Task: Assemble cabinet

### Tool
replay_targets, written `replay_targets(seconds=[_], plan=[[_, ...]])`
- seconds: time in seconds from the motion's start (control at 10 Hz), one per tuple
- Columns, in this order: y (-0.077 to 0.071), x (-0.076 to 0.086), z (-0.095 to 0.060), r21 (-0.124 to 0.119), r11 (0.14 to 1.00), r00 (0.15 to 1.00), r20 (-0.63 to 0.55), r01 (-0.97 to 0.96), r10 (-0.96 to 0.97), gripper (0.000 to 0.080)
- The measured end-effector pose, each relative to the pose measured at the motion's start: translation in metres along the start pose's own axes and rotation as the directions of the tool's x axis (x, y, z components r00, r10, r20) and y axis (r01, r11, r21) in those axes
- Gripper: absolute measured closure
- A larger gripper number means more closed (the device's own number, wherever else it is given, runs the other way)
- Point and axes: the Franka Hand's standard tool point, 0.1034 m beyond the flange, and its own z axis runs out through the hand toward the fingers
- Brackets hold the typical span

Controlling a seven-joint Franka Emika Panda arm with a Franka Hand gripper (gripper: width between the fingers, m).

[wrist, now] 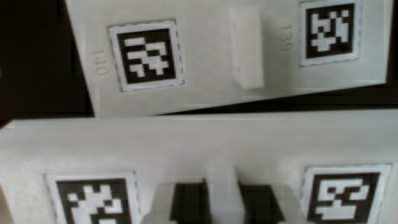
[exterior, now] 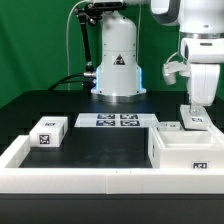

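The cabinet, a large white open box with a tag on its front, stands at the exterior view's right front. Just behind it lies a white tagged part. My gripper reaches straight down onto this part. In the wrist view the part fills the near half, with a tag on each side. My gripper has its dark fingers closed tightly on a narrow white ridge of the part. Beyond it lies another white surface with two tags. A small white tagged block sits at the exterior view's left.
The marker board lies at the middle back, before the arm's white base. A long low white rail runs along the front and up the left side. Black cables hang behind the base.
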Motion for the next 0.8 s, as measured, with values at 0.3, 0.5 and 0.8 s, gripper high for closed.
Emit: replay_targets(seconds=[0.3, 0.5, 0.8], plan=[[0.0055, -0.0026, -0.0019, -0.005, 1.0, 1.0, -0.002, -0.021, 0.021, 0.0728], [0.0044, -0.0033, -0.0007, -0.002, 1.0, 1.0, -0.002, -0.021, 0.021, 0.0728], [0.0114, -0.0058, -0.0046, -0.004, 1.0, 1.0, 0.0, -0.015, 0.015, 0.0728]])
